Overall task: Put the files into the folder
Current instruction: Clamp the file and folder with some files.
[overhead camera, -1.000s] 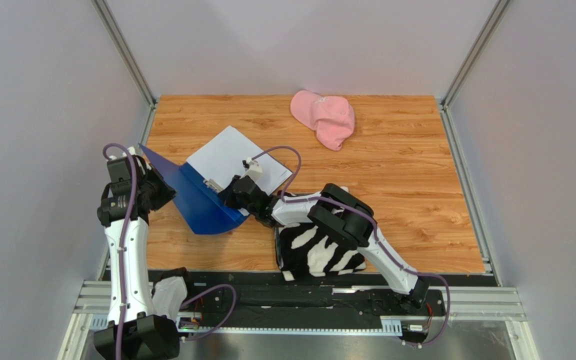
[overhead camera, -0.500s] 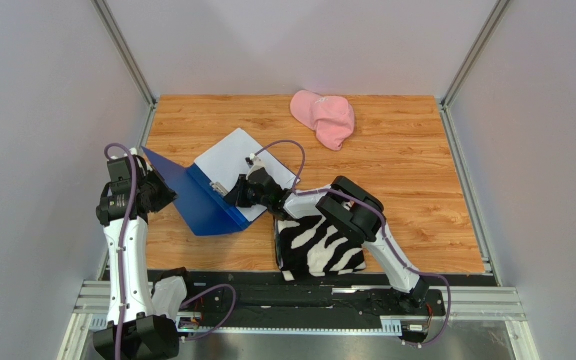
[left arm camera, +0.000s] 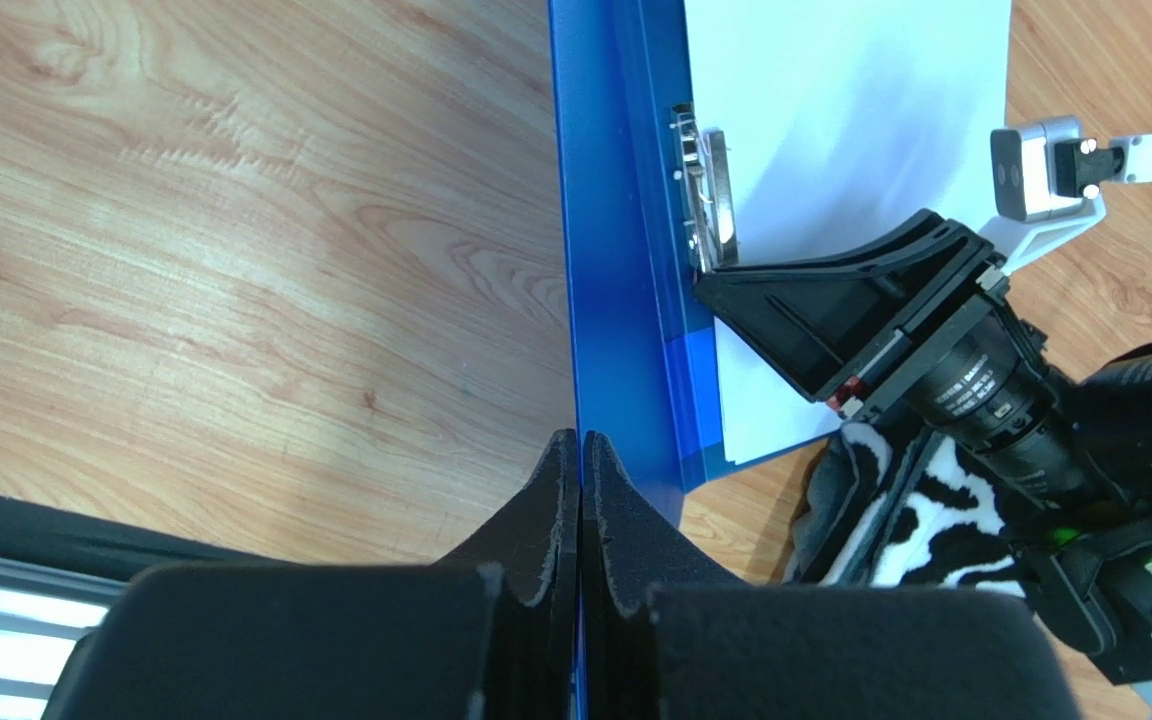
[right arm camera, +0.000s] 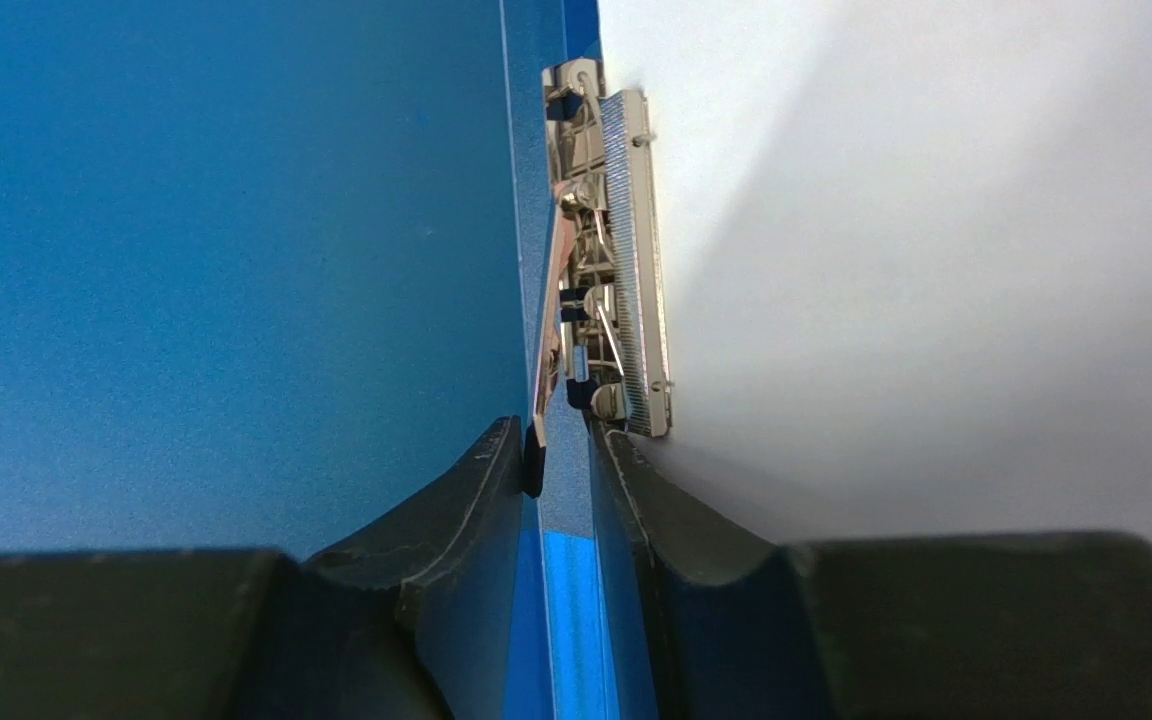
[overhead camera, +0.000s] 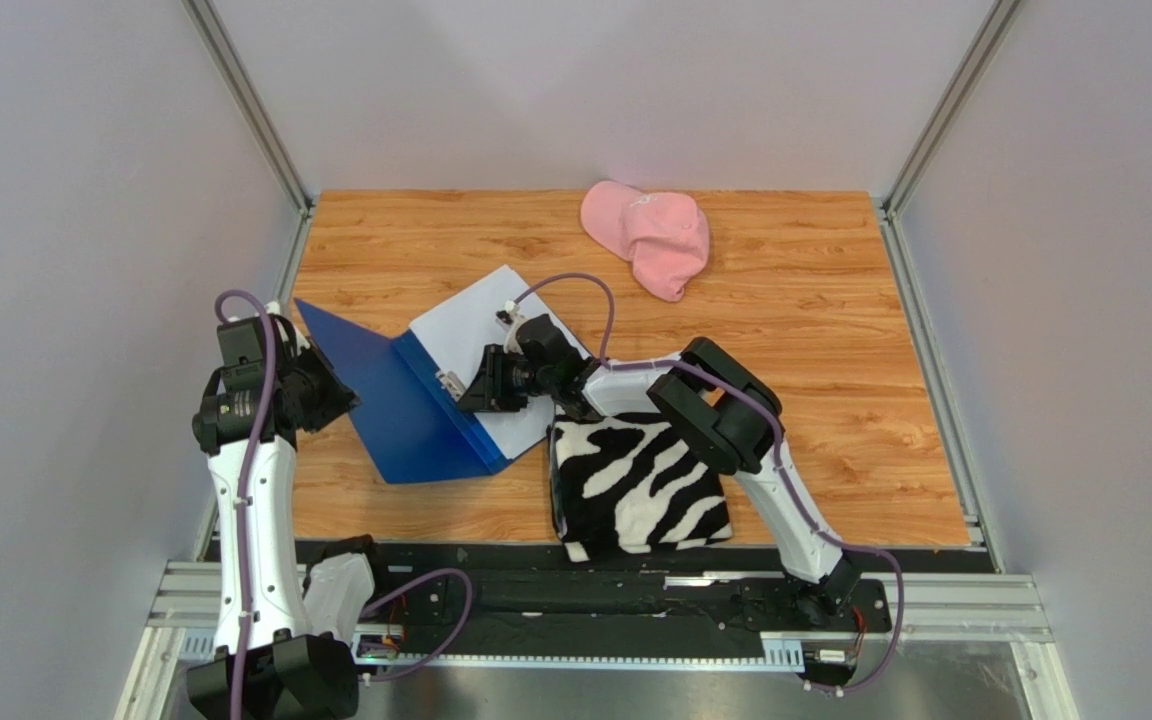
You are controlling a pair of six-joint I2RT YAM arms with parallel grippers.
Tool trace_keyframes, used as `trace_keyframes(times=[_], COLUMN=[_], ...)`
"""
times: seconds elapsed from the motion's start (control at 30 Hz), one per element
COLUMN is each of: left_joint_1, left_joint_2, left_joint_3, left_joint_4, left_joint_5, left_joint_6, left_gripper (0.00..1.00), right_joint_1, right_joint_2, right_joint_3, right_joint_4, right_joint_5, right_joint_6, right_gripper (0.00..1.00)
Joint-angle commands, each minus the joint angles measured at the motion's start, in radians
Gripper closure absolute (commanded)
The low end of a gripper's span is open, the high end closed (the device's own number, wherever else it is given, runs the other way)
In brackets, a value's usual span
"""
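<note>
- The wooden table [overhead camera: 838, 390] carries everything, with the folder [overhead camera: 387, 413] on its left half.
- The folder is open: its blue cover stands raised on the left, and its back panel lies flat to the right of the spine.
- The files [overhead camera: 485, 315] lie as a white stack on that back panel, one edge at the spine.
- A zebra-striped cloth [overhead camera: 635, 488] lies just beside the folder's near right corner.
- A pink cap [overhead camera: 650, 233] sits well apart from the folder, toward the far edge.
- The left gripper [left arm camera: 579, 458] is pinched tight on the raised cover's outer edge.
- The right gripper [right arm camera: 560, 450] is at the spine, jaws a narrow gap apart.
- The metal clip [right arm camera: 612, 270] sits beside the spine at the files' edge, its lever tip between the right gripper's jaws.
</note>
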Motion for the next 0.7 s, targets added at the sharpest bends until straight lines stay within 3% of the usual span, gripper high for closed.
trace_keyframes(times=[0.0,0.33,0.67], left_joint_1=[-0.006,-0.006,-0.006], left_joint_2=[-0.005,-0.007,-0.004], left_joint_3=[0.024,0.024,0.046], left_joint_4=[0.012,0.009,0.009], left_joint_5=[0.0,-0.018,0.046], left_joint_6=[0.028,0.027,0.063], left_gripper=[1.0,1.0,1.0], right_joint_1=[-0.022,-0.069,-0.124], right_joint_2=[0.057,0.011,0.005], right_joint_3=[-0.056,-0.053,0.131], right_joint_4=[-0.341,-0.371,-0.516], right_joint_5=[-0.034,-0.141,-0.268], right_joint_6=[-0.068,-0.103,-0.074], right_gripper=[0.67,0.63,0.58])
